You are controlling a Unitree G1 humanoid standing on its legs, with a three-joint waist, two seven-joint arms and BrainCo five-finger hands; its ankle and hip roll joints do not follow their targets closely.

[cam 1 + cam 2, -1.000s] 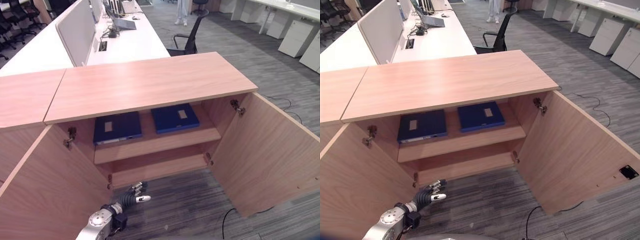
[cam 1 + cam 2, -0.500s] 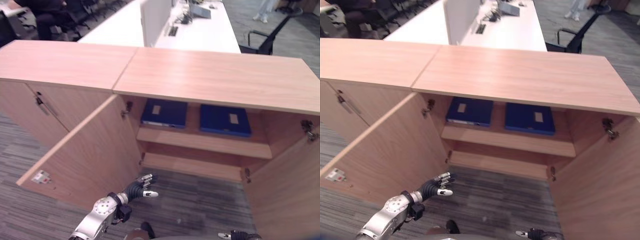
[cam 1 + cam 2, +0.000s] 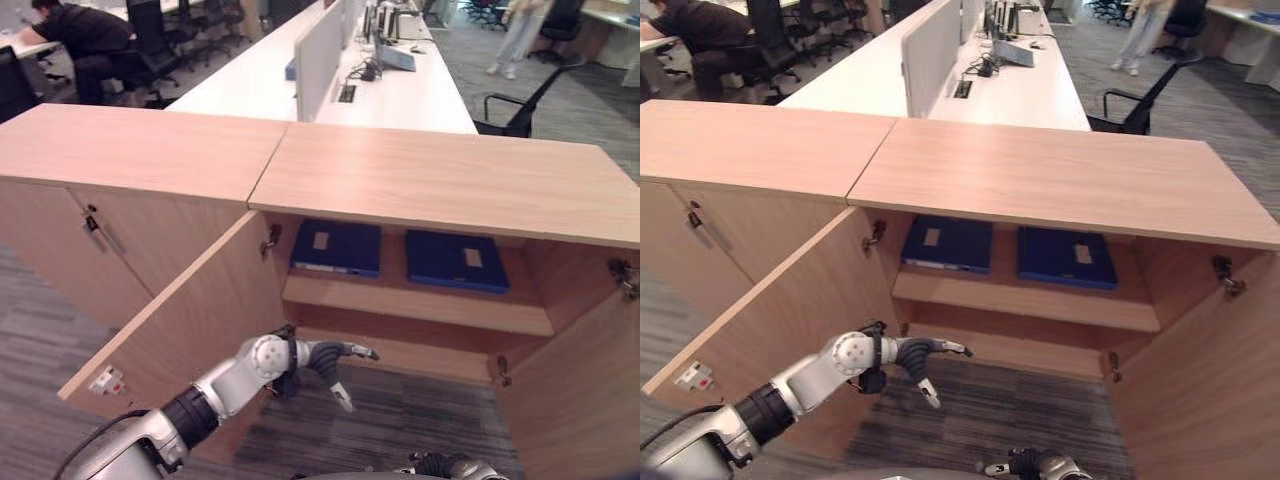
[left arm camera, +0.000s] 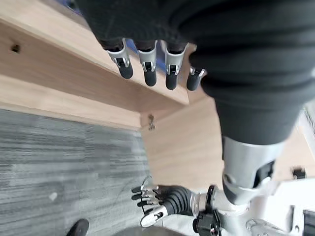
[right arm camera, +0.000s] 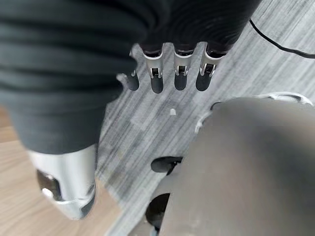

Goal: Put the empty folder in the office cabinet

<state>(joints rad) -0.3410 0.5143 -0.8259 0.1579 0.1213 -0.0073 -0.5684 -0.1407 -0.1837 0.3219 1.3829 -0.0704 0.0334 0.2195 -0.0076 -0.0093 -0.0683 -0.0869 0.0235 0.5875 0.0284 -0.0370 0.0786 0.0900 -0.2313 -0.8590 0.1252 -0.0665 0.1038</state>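
Cabinet open, two blue folders on its upper shelf

Wooden office cabinet (image 3: 440, 180) stands with both doors swung wide, the left door (image 3: 190, 330) and the right door (image 3: 580, 400) angled out over grey striped carpet (image 3: 400, 420). Inside, on the upper shelf (image 3: 420, 305), two dark blue folders lie flat side by side, apart from each other: the left folder (image 3: 337, 247) and the right folder (image 3: 458, 261), each with a pale label on its cover. A lower shelf (image 3: 400, 352) sits beneath them.

The left robot hand (image 3: 328, 362) hangs in front of the cabinet opening, just inside the left door, its fingers straight and spread and holding nothing. The right robot hand (image 3: 1025, 464) shows low at the near edge of the scene, above the carpet, fingers relaxed and empty.

Behind the cabinet runs a long white worktop (image 3: 400, 85) with a divider screen (image 3: 317, 45) and a laptop. A person sits at a desk far left, and another person stands far back near a black chair (image 3: 520, 100).
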